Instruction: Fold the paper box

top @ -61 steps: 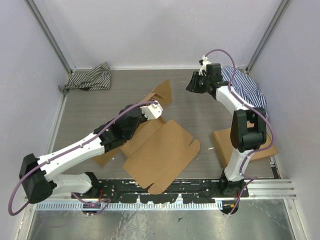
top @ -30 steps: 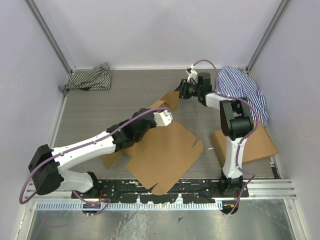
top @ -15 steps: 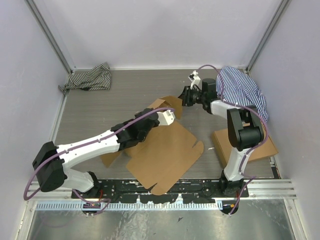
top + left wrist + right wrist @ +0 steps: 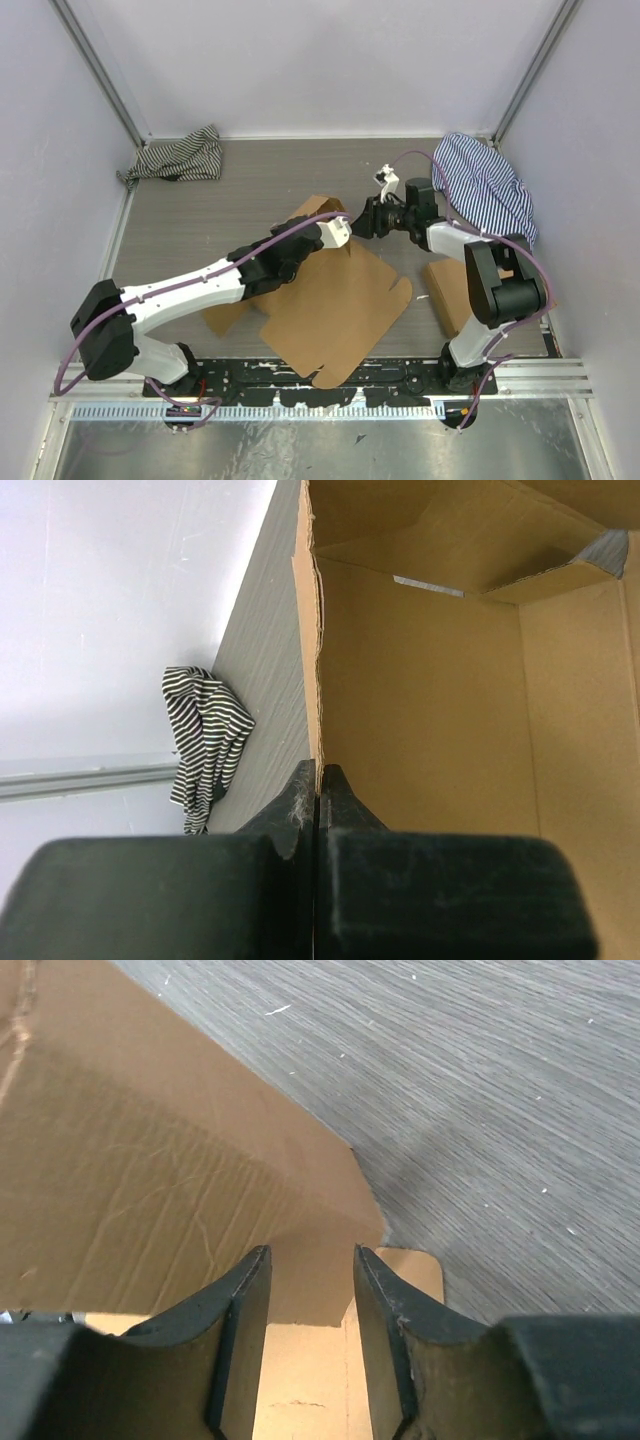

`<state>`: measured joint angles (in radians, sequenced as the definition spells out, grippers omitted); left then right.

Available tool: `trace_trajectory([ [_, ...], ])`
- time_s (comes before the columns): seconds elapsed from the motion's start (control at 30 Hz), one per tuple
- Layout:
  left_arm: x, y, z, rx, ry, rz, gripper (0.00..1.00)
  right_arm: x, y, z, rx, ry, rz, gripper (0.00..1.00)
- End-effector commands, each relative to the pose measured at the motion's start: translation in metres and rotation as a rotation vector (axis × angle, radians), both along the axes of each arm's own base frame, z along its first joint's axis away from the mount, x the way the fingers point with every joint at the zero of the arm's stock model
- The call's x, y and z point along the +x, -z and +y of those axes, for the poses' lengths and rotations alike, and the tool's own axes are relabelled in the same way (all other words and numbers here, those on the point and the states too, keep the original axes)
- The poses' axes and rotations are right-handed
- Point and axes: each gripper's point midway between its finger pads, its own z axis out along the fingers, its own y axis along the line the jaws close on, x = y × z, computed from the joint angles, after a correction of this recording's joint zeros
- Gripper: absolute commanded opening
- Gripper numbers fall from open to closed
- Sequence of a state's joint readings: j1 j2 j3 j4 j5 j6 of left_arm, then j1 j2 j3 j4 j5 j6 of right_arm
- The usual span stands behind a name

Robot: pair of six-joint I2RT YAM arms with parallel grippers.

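The paper box [image 4: 335, 305] is one large brown cardboard piece lying flat in the middle of the table, with its far panel [image 4: 318, 209] raised. My left gripper [image 4: 338, 233] is shut on the edge of that raised panel [image 4: 316, 660]; the left wrist view looks into the brown inside [image 4: 430, 710]. My right gripper [image 4: 360, 222] is open and low just right of the raised panel. In the right wrist view its gripper [image 4: 311, 1260] hangs over the panel's outer face [image 4: 150, 1180] and a rounded tab [image 4: 405, 1265], touching nothing that I can see.
A second brown cardboard box [image 4: 447, 290] lies flat at the right, partly under the right arm. A blue striped cloth [image 4: 485, 185] lies at the back right. A black-and-white striped cloth [image 4: 180, 155] lies at the back left, also in the left wrist view [image 4: 205, 730].
My right gripper has come from the back right down and left to the raised panel. My left gripper has moved right and forward with the panel's edge, and the sheet shifted slightly.
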<state>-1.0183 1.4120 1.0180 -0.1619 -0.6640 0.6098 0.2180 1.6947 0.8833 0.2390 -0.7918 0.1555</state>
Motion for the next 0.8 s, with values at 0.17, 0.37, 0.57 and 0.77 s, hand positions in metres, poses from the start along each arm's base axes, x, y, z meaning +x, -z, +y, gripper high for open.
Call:
trace_trajectory([
  [0.17,-0.017,0.036,-0.01,0.051,0.049,0.123,0.0,-0.005,-0.05,0.02,0.047,-0.108,-0.218,0.53],
  [0.37,-0.022,0.046,-0.011,0.095,0.051,0.158,0.0,-0.005,-0.048,0.024,0.048,-0.134,-0.236,0.54],
  [0.57,-0.026,0.054,-0.006,0.14,0.034,0.194,0.0,-0.007,-0.043,0.035,0.069,-0.197,-0.218,0.55],
  [0.77,-0.028,0.061,-0.002,0.188,0.011,0.207,0.0,-0.013,-0.045,0.041,0.08,-0.221,-0.265,0.55],
])
